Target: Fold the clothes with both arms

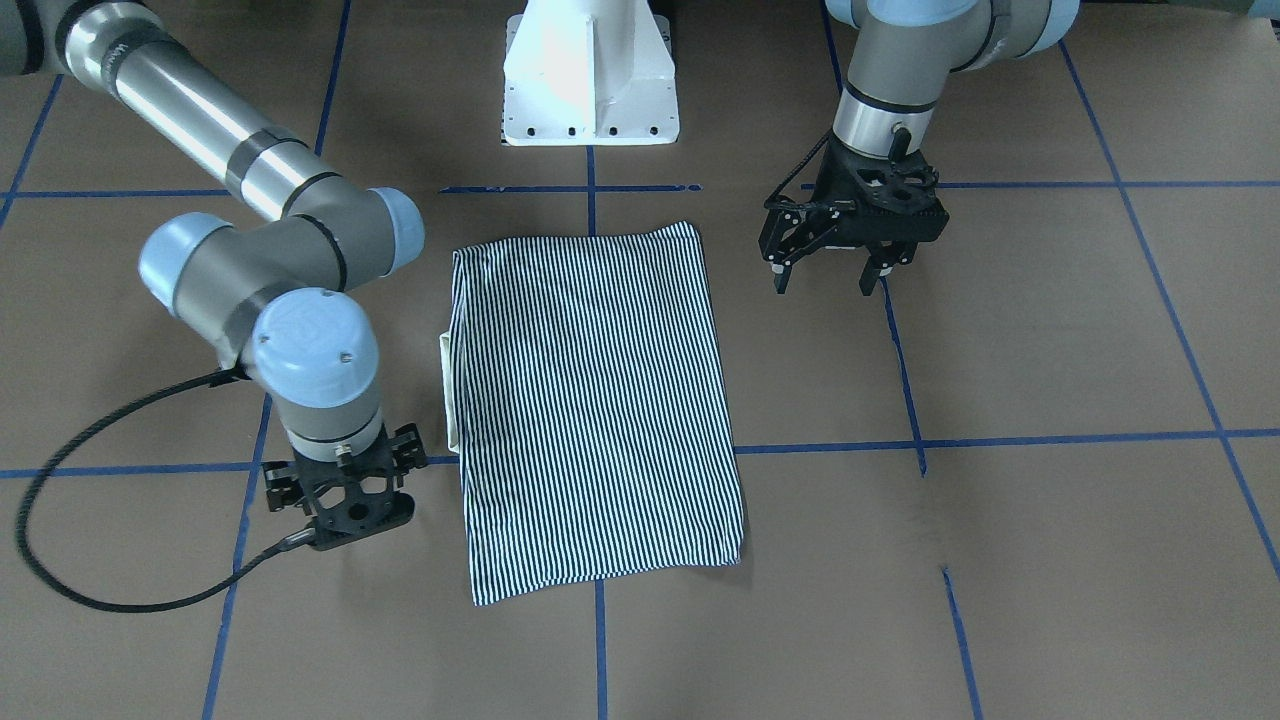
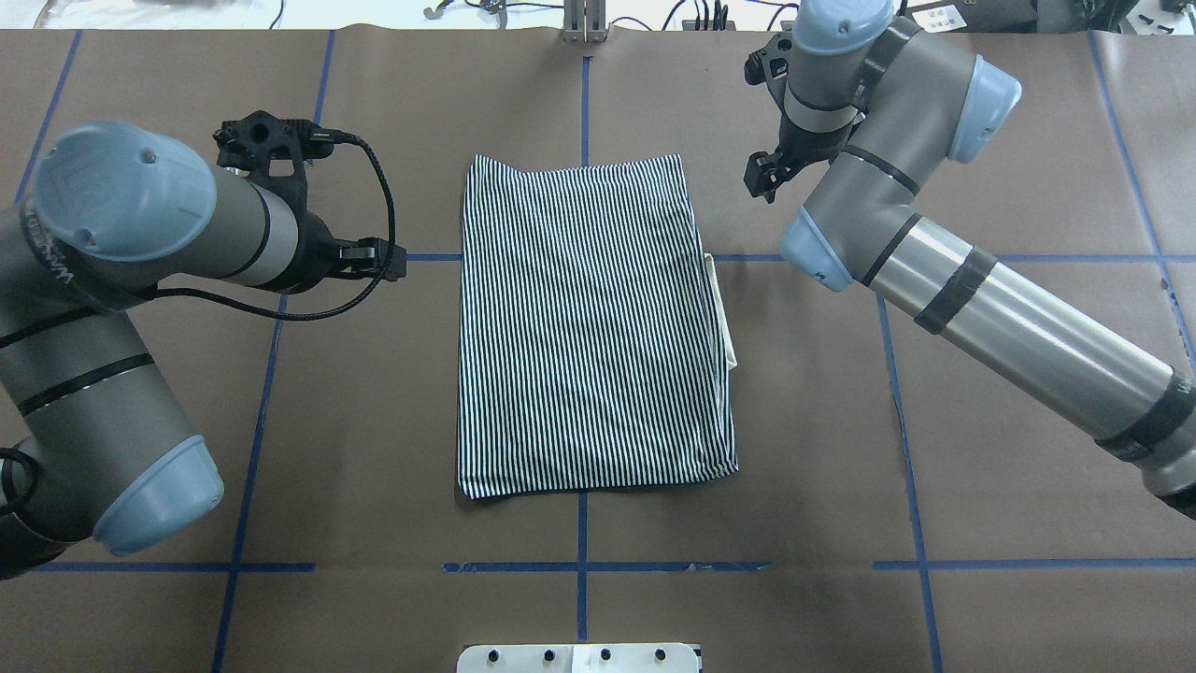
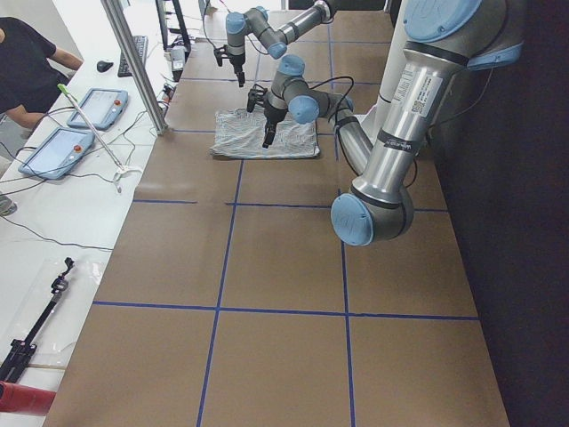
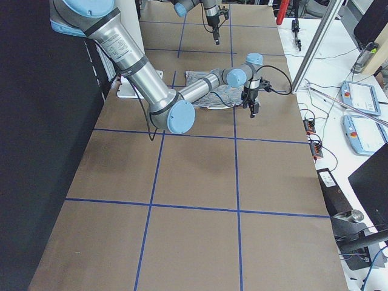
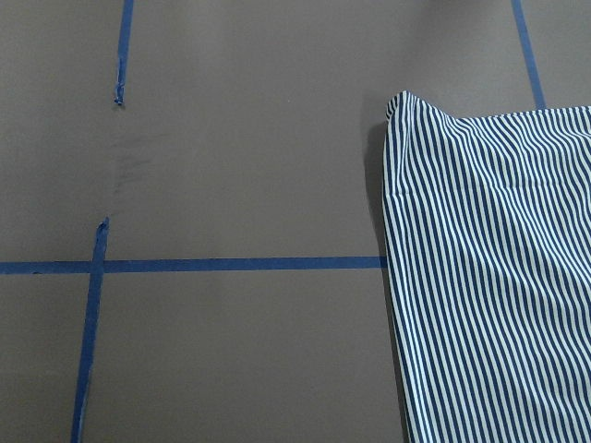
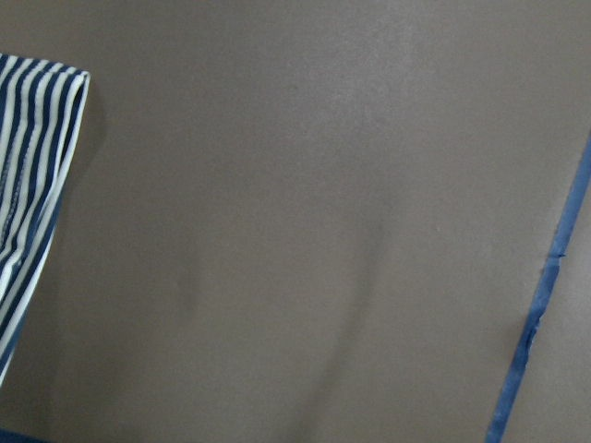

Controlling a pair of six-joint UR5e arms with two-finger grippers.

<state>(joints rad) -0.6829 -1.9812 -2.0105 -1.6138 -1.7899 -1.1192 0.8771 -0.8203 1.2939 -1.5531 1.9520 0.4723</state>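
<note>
Folded striped polo shirt, frame centre. Left pincer open, upper right; right pincer, lower left: open. Likely best: grip matching corners evenly.

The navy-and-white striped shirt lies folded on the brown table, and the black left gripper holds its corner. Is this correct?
No. The navy-and-white striped shirt does lie folded on the brown table, but the black two-finger left gripper holds nothing: it is open, beside the shirt and apart from it. The exterior front-facing view shows this.
</note>
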